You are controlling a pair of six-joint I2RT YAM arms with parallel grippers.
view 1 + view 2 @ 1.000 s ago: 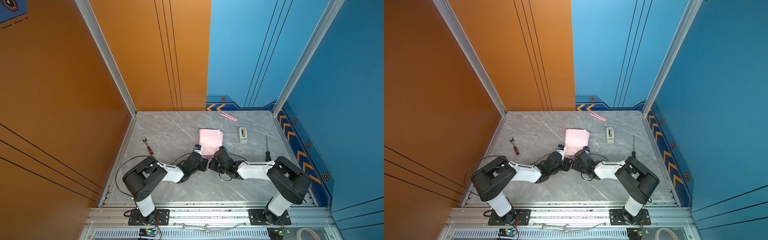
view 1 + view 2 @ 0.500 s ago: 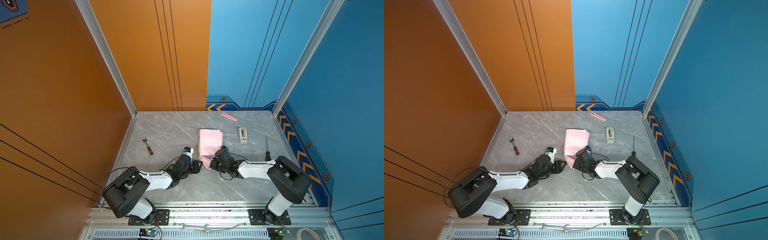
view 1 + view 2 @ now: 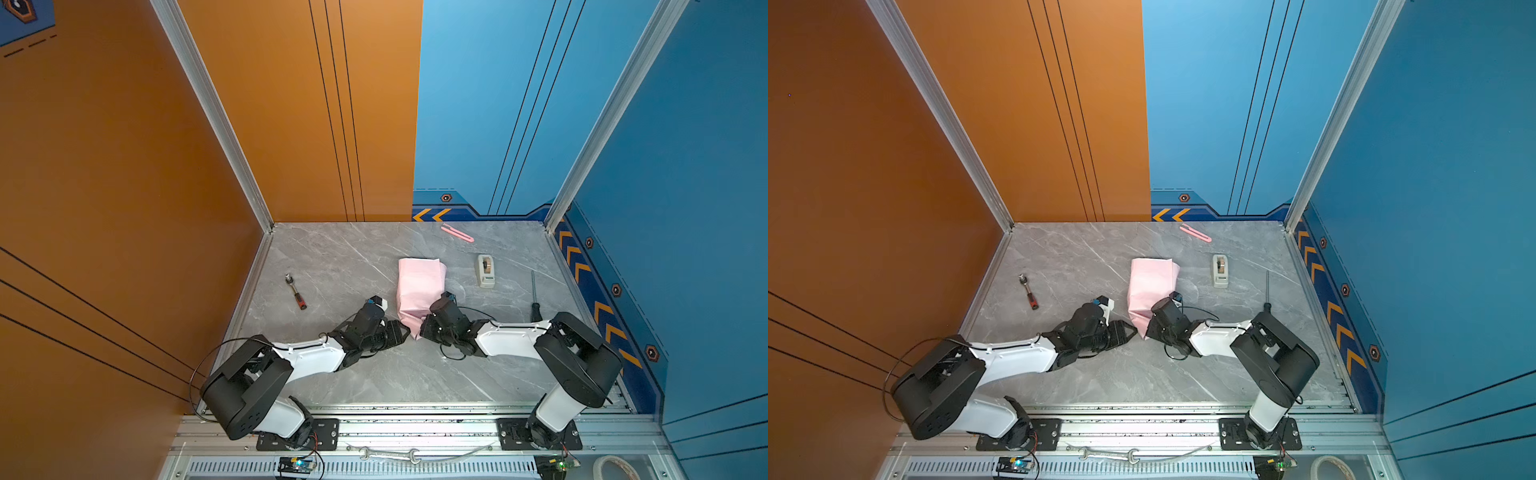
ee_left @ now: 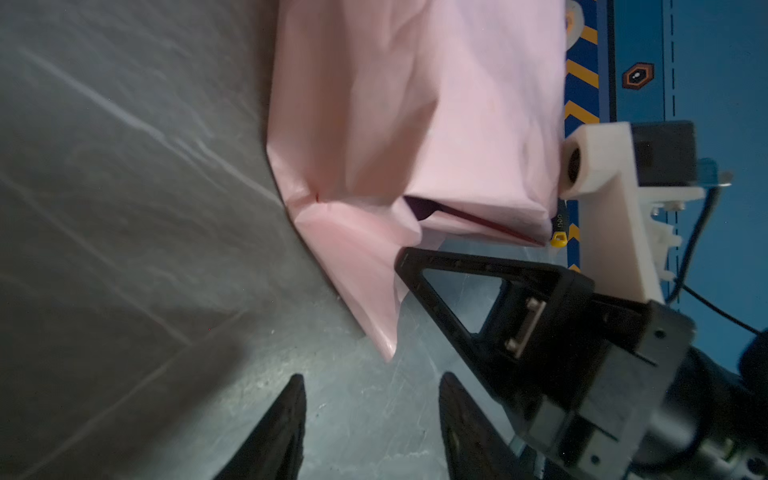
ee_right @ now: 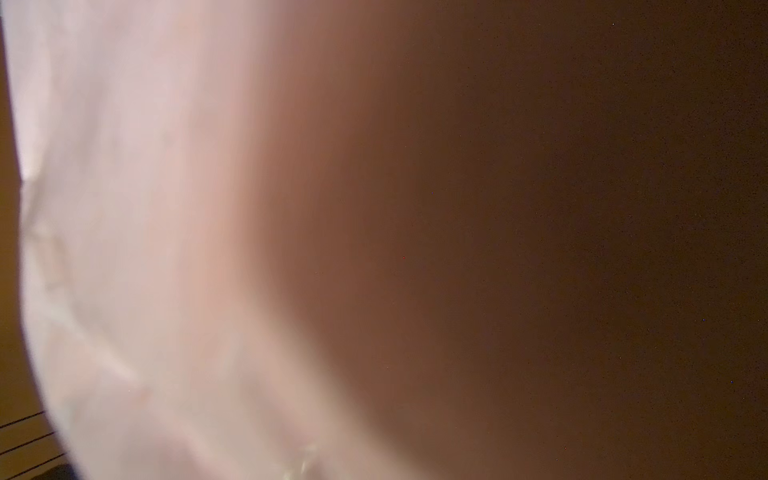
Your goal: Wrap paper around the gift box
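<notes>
The paper (image 3: 417,282) (image 3: 1150,282) lies pale pink side out, folded into a creased bundle in the middle of the table. The gift box is hidden under it. My left gripper (image 3: 404,331) (image 3: 1133,328) hovers low just off the bundle's near corner. In the left wrist view it (image 4: 372,378) is open, with only bare table between its fingers and the paper's pointed flap (image 4: 374,307) just ahead. My right gripper (image 3: 420,328) (image 3: 1148,328) is shut on that near flap, and one of its fingers (image 4: 478,262) lies against the paper. Blurred pink paper (image 5: 145,249) fills the right wrist view.
A beige tape dispenser (image 3: 485,270) and a pink cutter (image 3: 457,232) lie beyond the bundle to the right. A black screwdriver (image 3: 534,297) lies near the right edge. A small red-handled tool (image 3: 296,291) lies at the left. Walls close in the table's sides.
My left gripper drew back to the left from the paper, then swung in again toward its near corner with its jaws wider. The right gripper stayed in place on the flap.
</notes>
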